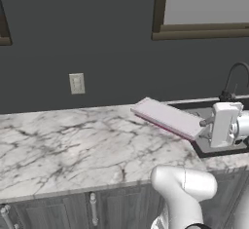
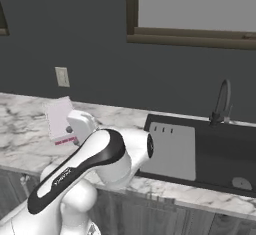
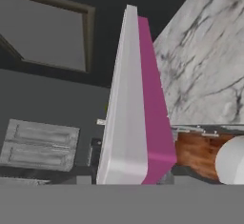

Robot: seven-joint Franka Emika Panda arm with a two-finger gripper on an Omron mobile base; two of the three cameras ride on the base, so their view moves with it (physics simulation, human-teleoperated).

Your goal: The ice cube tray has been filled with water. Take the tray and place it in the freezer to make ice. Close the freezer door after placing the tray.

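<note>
Evidently the hand point(image 1: 206, 125) is clamped tight on one short end of the ice cube tray point(image 1: 168, 118), holding it clear above the marble tabletop point(image 1: 73, 145), reaching toward nine o'clock from the sink point(image 2: 220, 144), presumably kept roughly level for its water

Marble counter point(image 1: 73, 140); dark sink point(image 2: 220, 149); faucet point(image 2: 222, 101); wall outlet point(image 1: 77, 83)

**Surfaces and finishes**

The counter point(image 1: 73, 140) is showing polished-looking white marble with grey veining. The ice cube tray point(image 1: 168, 118) is looking like smooth matt plastic, pale on top and magenta along its side. The sink point(image 2: 225, 151) is appearing matt dark.
</note>
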